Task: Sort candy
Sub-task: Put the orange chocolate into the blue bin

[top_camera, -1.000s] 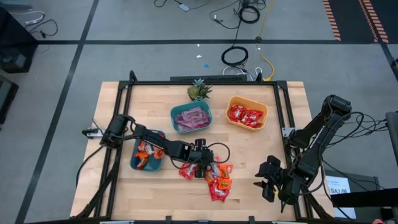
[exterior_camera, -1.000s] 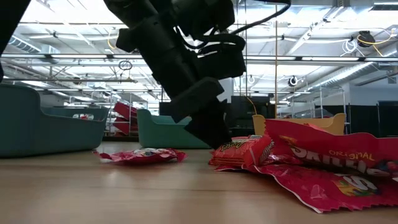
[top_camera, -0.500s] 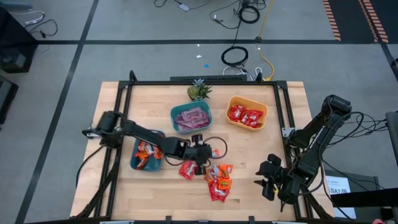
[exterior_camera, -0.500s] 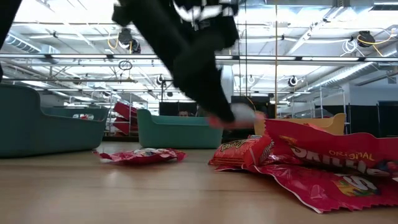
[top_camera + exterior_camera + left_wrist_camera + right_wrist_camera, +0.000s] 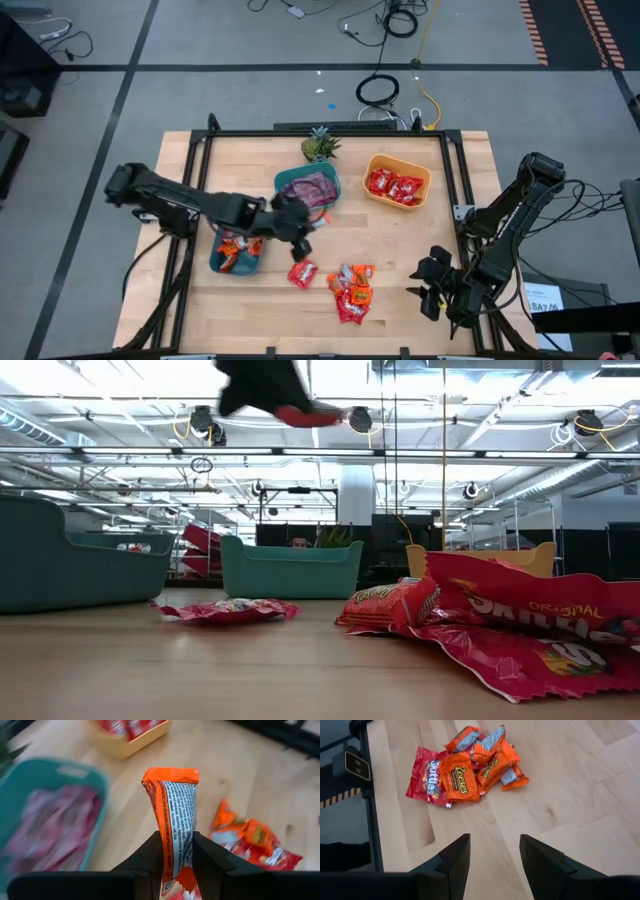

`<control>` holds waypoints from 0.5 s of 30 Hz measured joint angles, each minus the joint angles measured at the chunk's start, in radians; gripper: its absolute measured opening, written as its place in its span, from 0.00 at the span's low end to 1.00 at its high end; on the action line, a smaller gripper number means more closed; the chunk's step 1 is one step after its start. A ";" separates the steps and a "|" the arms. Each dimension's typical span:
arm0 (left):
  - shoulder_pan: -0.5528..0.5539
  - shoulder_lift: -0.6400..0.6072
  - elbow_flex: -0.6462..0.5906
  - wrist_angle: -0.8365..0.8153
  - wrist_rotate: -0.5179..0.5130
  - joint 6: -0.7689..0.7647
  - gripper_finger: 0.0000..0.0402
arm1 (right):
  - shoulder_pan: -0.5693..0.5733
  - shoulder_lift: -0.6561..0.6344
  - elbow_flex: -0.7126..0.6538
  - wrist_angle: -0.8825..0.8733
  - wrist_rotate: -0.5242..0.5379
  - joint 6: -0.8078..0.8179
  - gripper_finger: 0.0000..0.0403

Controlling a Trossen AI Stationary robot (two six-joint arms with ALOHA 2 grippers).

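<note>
- High view: the left gripper [image 5: 293,222] hangs over the pale wooden table [image 5: 400,250], between the teal bowl of pink packets [image 5: 308,189] and the darker blue bowl of orange packets [image 5: 238,251]. A rounded orange bowl [image 5: 397,181] holds glossy red packets. Loose candy [image 5: 350,288] lies in a crinkled heap in the middle of the table's near half, one red packet [image 5: 302,274] just apart. A spiky green plant [image 5: 319,146] stands at the far edge. The right gripper [image 5: 432,290] waits at the table's near right corner.
- Low view: shiny red wrappers [image 5: 520,625] lie wrinkled on the smooth wood; the left gripper [image 5: 290,405] is up high with a packet.
- Left wrist view: the dark fingers [image 5: 212,862] pinch a flat orange packet [image 5: 175,820] with a crimped end and a printed white back, standing upright.
- Right wrist view: the right gripper's fingers [image 5: 547,862] stand apart, holding nothing, above bare wood near the heap [image 5: 465,767].
</note>
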 joint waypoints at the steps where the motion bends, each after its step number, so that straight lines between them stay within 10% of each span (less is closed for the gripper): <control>1: -0.006 -0.023 0.000 -0.047 -0.008 -0.027 0.24 | 0.000 0.000 0.000 0.000 0.003 0.000 0.40; 15: -0.326 -0.291 -0.305 -0.331 -0.288 -0.698 0.24 | -0.003 0.000 0.000 0.004 0.004 0.106 0.40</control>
